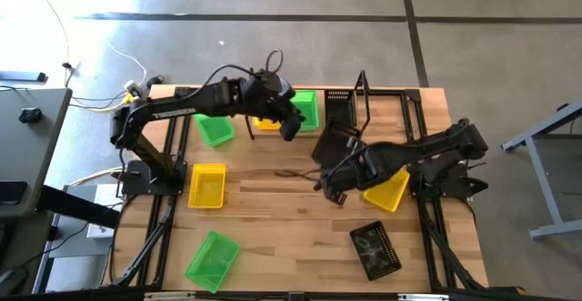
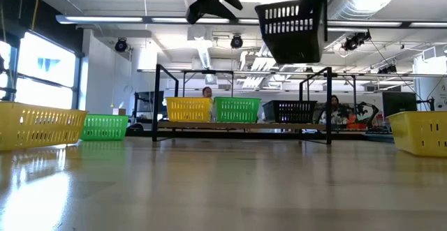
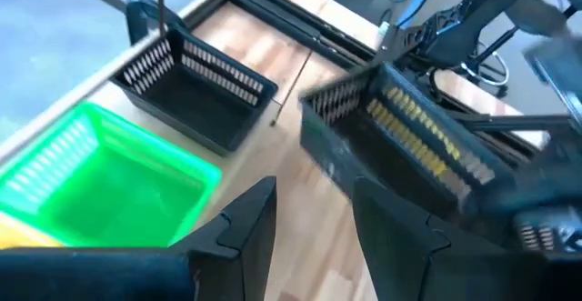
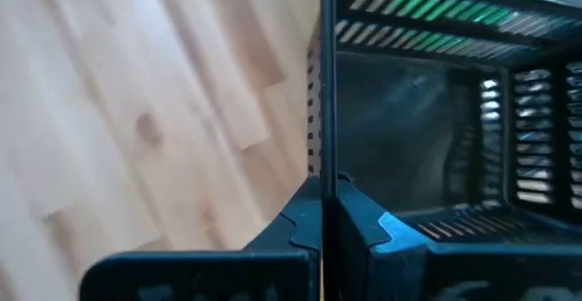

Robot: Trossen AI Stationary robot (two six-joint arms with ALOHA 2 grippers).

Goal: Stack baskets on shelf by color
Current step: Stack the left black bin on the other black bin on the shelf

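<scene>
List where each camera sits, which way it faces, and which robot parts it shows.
High: above the table, looking straight down; both arms show, left arm on the picture's left.
Low: at table-top height, looking level across to the shelf and the room; the arms' ends show at the top.
Left wrist: on the left arm, looking past the open left fingers at the shelf.
Right wrist: on the right arm; right fingers shut on the held black basket.
Shared: all four views show that basket.

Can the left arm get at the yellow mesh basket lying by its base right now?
Probably yes: the left gripper is open and empty above the shelf, and nothing lies around the yellow plastic mesh basket on the wooden table.
</scene>
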